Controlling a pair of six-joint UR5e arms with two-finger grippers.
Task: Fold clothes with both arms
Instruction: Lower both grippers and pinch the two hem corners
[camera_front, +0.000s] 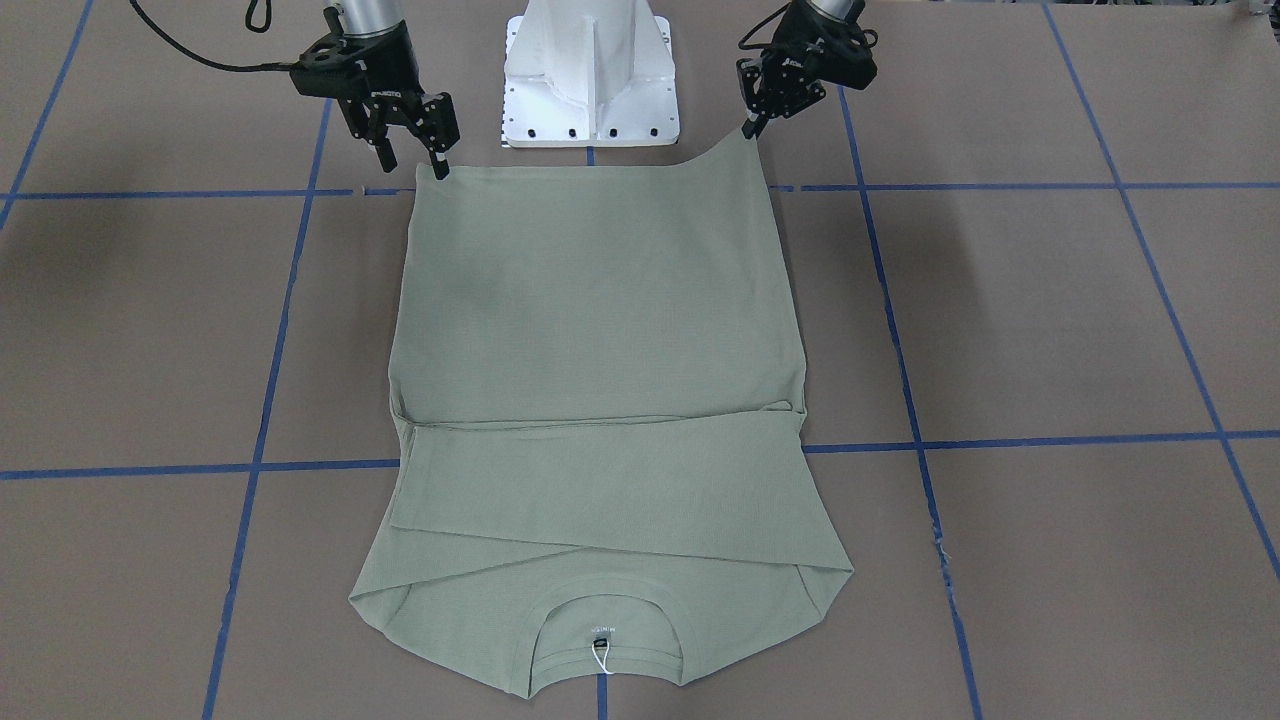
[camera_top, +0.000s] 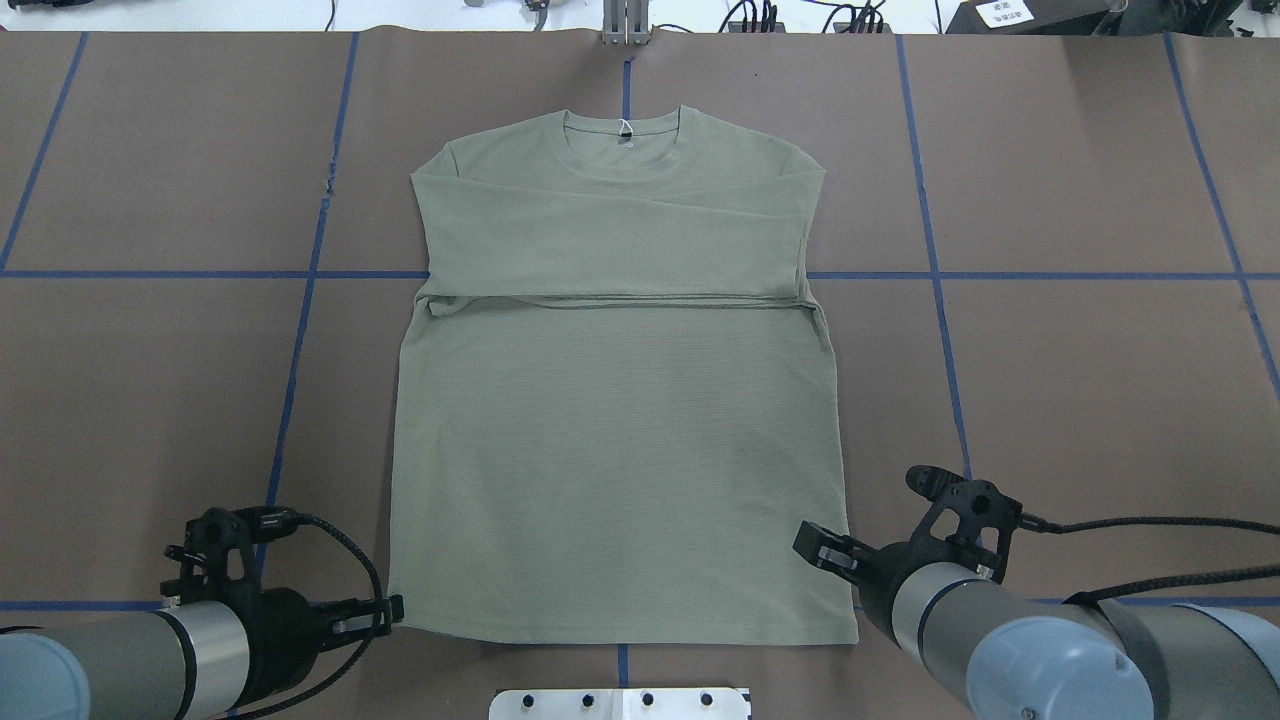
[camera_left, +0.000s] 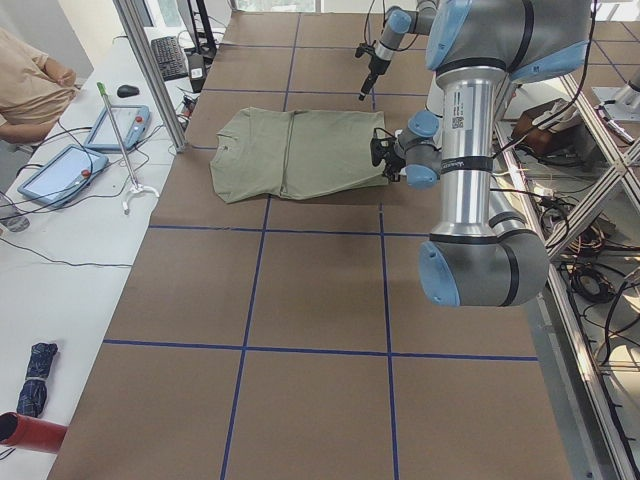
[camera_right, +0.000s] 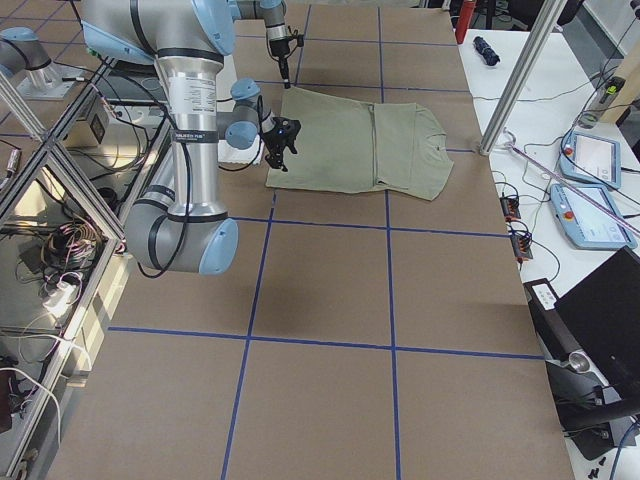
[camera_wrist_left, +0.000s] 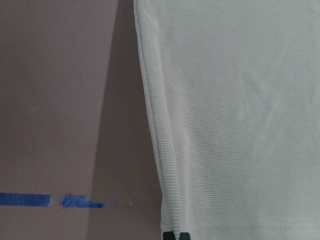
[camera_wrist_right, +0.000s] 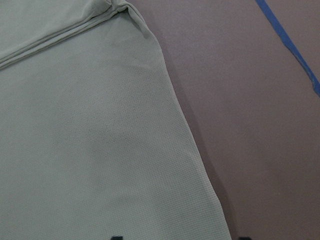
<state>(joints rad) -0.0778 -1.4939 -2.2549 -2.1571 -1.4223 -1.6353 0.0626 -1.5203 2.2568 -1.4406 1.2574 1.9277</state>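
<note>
The sage-green shirt (camera_front: 600, 330) lies flat on the brown table, collar (camera_top: 625, 135) away from the robot and both sleeves folded across the chest (camera_top: 620, 250). My left gripper (camera_front: 752, 125) is shut on the hem corner by the base, which is lifted slightly; in the left wrist view its fingertips (camera_wrist_left: 175, 235) sit close together on the hem edge. Over the other hem corner, my right gripper (camera_front: 412, 165) is open, with one finger at the corner. The right wrist view shows the shirt's side edge (camera_wrist_right: 190, 135) running between two widely spaced tips.
The white base pedestal (camera_front: 590, 90) stands just behind the hem. Blue tape lines (camera_top: 310, 270) grid the brown cover. A side table with tablets (camera_left: 60, 170) and a seated person (camera_left: 25, 80) lies beyond the collar end, behind an upright post (camera_left: 150, 70).
</note>
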